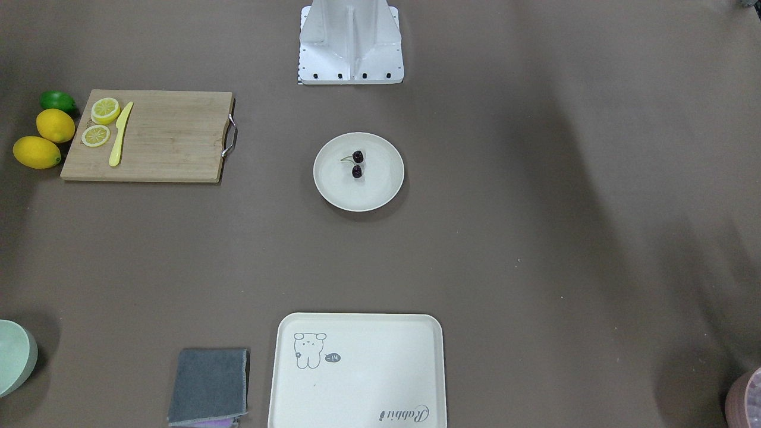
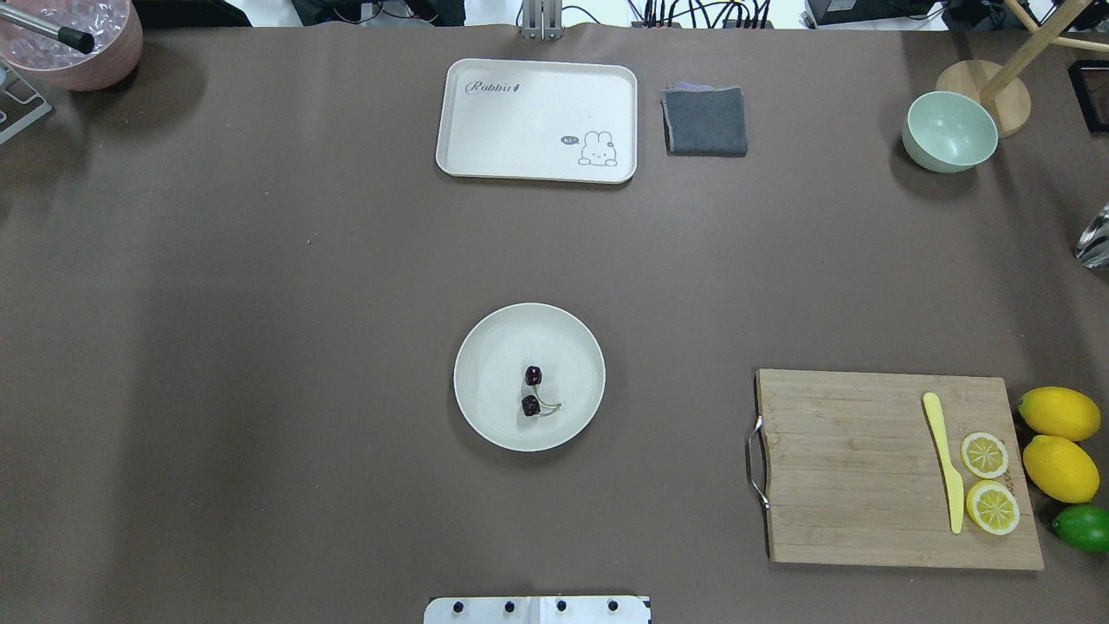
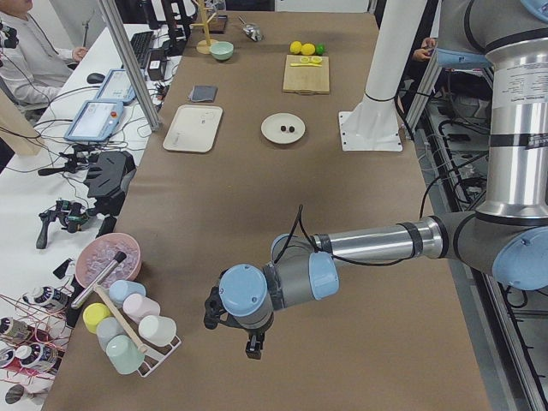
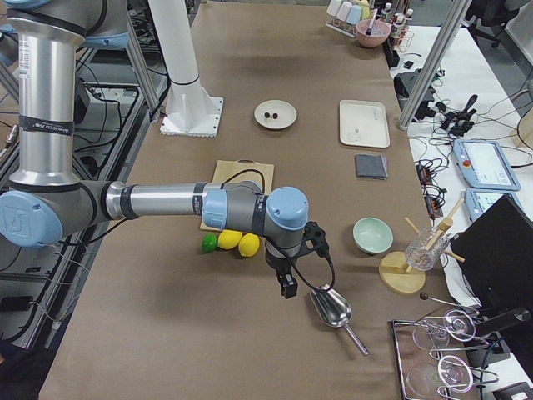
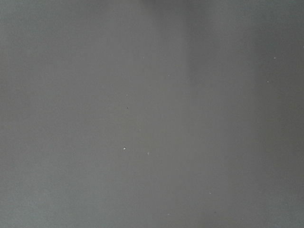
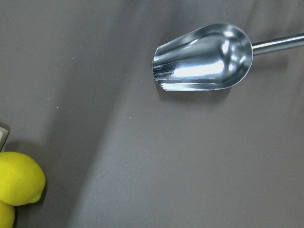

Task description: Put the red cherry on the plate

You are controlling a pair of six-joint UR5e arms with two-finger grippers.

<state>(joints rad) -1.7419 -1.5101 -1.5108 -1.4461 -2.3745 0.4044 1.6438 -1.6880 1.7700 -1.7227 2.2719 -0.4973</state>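
The red cherry (image 1: pixel 357 164) (image 2: pixel 531 390), two tiny dark fruits on one thin stem, lies inside the round cream-white plate (image 1: pixel 383 181) (image 2: pixel 489 373) at the table's middle. Nothing touches either. Both arms are parked far from it at the table's ends. Only the left side view shows my left gripper (image 3: pixel 253 346), hanging over bare brown cloth, and I cannot tell whether it is open or shut. My right gripper (image 4: pixel 288 289) appears only in the right side view, beside a metal scoop (image 4: pixel 333 308) (image 6: pixel 204 59); its state cannot be told either.
A bamboo cutting board (image 2: pixel 866 468) carries a yellow knife (image 2: pixel 944 459) and lemon slices (image 2: pixel 988 481), with lemons (image 2: pixel 1059 442) and a lime (image 2: pixel 1083 527) beside it. Along the far edge are a cream rabbit tray (image 2: pixel 520 130), grey cloth (image 2: pixel 706 121) and green bowl (image 2: pixel 949 130).
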